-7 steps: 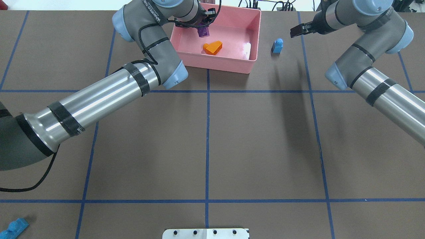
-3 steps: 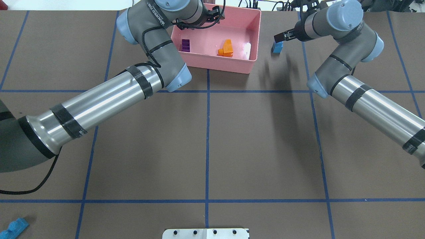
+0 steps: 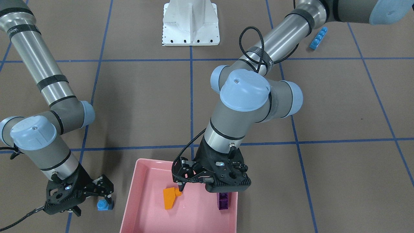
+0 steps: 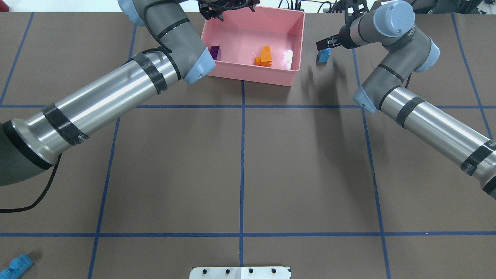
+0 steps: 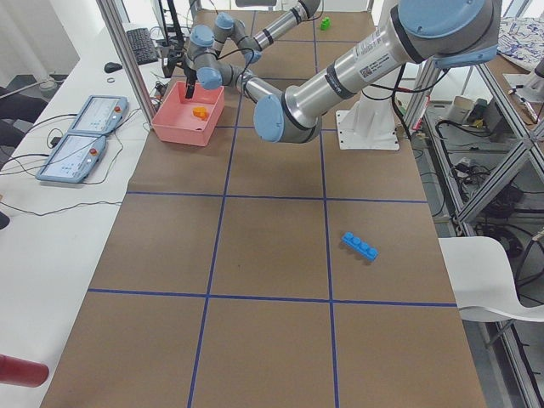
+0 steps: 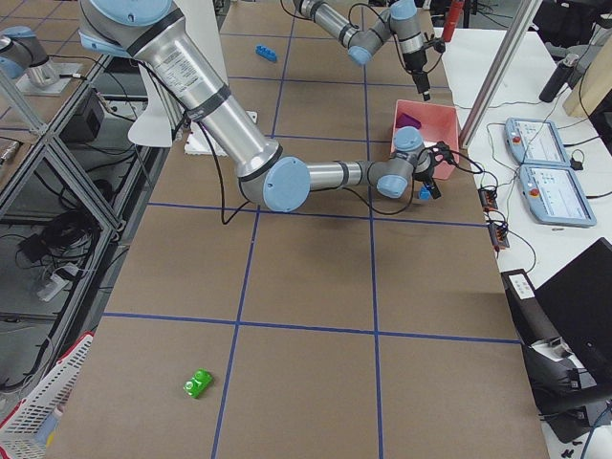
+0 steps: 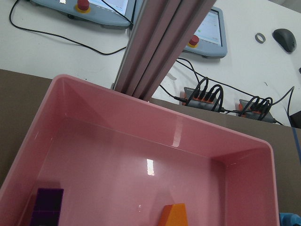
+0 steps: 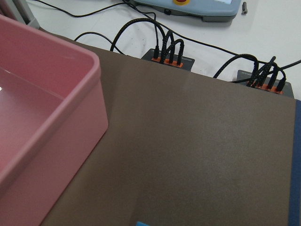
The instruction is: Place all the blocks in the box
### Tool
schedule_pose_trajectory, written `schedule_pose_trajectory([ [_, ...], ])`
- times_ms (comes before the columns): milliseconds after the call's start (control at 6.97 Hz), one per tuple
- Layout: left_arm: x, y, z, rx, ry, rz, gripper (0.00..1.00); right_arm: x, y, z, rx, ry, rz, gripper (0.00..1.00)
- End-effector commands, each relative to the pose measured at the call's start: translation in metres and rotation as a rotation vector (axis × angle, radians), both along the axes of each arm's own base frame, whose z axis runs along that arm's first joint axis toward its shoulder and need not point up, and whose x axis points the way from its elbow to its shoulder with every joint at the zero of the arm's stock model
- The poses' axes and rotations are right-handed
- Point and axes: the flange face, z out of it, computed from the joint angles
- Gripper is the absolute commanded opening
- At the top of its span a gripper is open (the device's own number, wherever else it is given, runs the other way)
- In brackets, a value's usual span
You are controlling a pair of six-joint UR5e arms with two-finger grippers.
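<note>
The pink box [image 4: 252, 77] stands at the table's far edge, also seen in the front view [image 3: 129, 200]. In it lie the orange brick [image 4: 264, 57] [image 3: 170, 197] [image 7: 175, 215] and the purple brick [image 4: 215, 53] [image 3: 223, 200] [image 7: 47, 207]. My left gripper [image 3: 202, 191] [image 4: 228, 9] hangs open and empty above the box. The small blue cube [image 4: 323, 55] [image 3: 103, 205] stands on the table just right of the box. My right gripper [image 3: 92, 202] [image 4: 324, 42] is open, just above it. The long blue bar [image 4: 16, 265] [image 3: 318, 38] and the green brick [image 6: 199, 383] lie far off.
The white metal base [image 4: 240, 272] sits at the near edge. Beyond the box are an aluminium post [image 7: 160, 42], cable plugs [image 7: 204, 94] and grey control pendants [image 5: 85, 136]. Blue tape lines cross the brown table.
My left gripper let go of the purple brick, which now lies in the box, and drew back. The orange brick shifted right. My right gripper moved left to over the small blue cube.
</note>
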Motion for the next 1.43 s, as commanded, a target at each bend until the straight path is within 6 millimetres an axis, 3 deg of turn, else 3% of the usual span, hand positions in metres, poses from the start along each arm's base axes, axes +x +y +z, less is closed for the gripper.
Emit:
schedule_pose_trajectory([
  [0, -0.068, 0.000, 0.022, -0.042, 0.039, 0.080, 1.00, -0.007, 0.001, 0.001, -0.006, 0.004, -0.004, 0.99],
  [143, -0.114, 0.002, 0.049, -0.054, 0.063, 0.093, 1.00, -0.021, 0.003, -0.002, -0.008, 0.007, -0.015, 0.99],
  [287, -0.149, 0.009, 0.057, -0.055, 0.095, 0.110, 1.00, -0.028, 0.006, 0.004, -0.012, 0.019, -0.014, 0.99],
  [574, -0.171, 0.045, 0.085, -0.049, 0.100, 0.117, 1.00, -0.033, 0.007, 0.016, -0.031, 0.034, -0.020, 0.92],
  [717, -0.178, 0.064, 0.104, -0.050, 0.099, 0.120, 1.00, -0.033, 0.008, 0.019, -0.037, 0.038, -0.020, 0.76],
  [861, -0.188, 0.081, 0.130, -0.039, 0.084, 0.129, 1.00, -0.035, 0.007, 0.023, -0.045, 0.042, -0.021, 0.42],
  [1004, -0.201, 0.104, 0.154, -0.015, 0.055, 0.148, 1.00, -0.035, 0.008, 0.025, -0.049, 0.045, -0.022, 0.00],
  [1291, -0.219, 0.139, 0.169, -0.017, 0.006, 0.172, 1.00, -0.028, 0.003, 0.019, -0.045, 0.035, -0.017, 0.00],
])
